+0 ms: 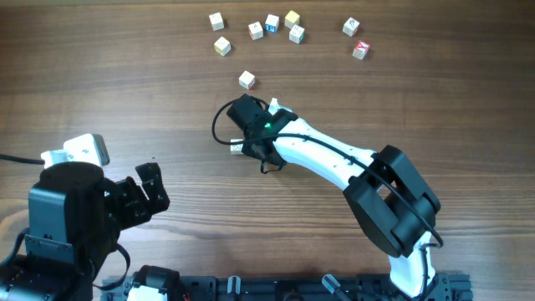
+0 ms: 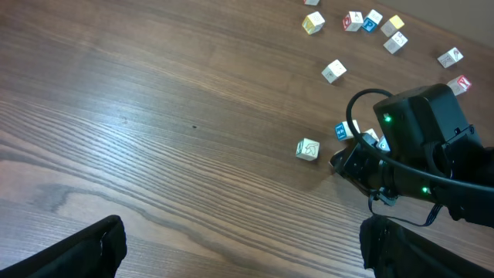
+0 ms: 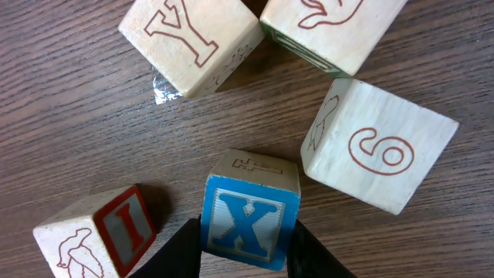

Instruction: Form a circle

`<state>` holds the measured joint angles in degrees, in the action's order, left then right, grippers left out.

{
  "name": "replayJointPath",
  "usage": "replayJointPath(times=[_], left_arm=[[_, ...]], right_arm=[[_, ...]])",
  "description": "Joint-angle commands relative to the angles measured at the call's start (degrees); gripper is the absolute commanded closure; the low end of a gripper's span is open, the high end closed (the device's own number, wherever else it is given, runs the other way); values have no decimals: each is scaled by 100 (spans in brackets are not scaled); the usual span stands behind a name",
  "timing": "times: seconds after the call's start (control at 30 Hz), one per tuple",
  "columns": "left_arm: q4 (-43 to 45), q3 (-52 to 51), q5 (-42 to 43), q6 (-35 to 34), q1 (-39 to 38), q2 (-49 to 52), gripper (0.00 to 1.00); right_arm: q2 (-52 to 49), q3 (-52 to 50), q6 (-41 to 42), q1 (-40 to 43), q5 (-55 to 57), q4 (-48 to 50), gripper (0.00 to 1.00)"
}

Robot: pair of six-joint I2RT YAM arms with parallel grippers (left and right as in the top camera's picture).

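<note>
1. Nearest the right wrist lens, the blue X cube (image 3: 248, 222) is pinched between the two right fingers (image 3: 179, 251), one pressing each side.
2. This cube forms the near side of the circle (image 3: 332, 27). An I cube (image 3: 96, 235) stands at left, a Y cube (image 3: 189, 42) at upper left, a partly cropped cube at top, and a 6 cube (image 3: 378, 147) at right. Narrow gaps of bare wood part some of the cubes, and a small patch lies open at the ring's middle.
3. In the overhead view the right arm (image 1: 334, 159) reaches diagonally across mid-counter, its wrist covering most of the circle.
4. Loose cubes (image 1: 272, 23) lie scattered beyond, toward the far edge of that view; one (image 1: 247, 79) lies near the wrist.
5. The left fingers (image 2: 93, 247) stand spread wide, holding nothing, well apart from every cube. Broad bare wood lies ahead of them.
6. The counter (image 1: 125, 84) is brown wood, its grain running side to side; a black rail (image 1: 276, 288) lines the near edge.
</note>
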<state>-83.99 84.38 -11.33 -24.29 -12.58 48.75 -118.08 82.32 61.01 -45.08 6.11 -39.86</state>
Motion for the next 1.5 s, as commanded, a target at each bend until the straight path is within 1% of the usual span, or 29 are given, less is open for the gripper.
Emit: replayJointPath(times=[0.0,1.13,1.17,1.2,1.43,1.47], left_arm=[[13,-4,-74,-33,39,-7,0],[13,-4,-74,-33,39,-7,0],[13,-4,-74,-33,39,-7,0],[13,-4,-74,-33,39,-7,0],[13,-4,-74,-33,39,-7,0],[13,-4,-74,-33,39,-7,0]], right_arm=[[-131,42,-85,-7,164,-28,65],[-131,42,-249,33,214,4,63],[-131,42,-240,33,232,-7,63],[-131,44,-238,33,236,-4,59],[-131,44,-234,33,249,-4,57],[-131,44,-236,31,249,-4,54]])
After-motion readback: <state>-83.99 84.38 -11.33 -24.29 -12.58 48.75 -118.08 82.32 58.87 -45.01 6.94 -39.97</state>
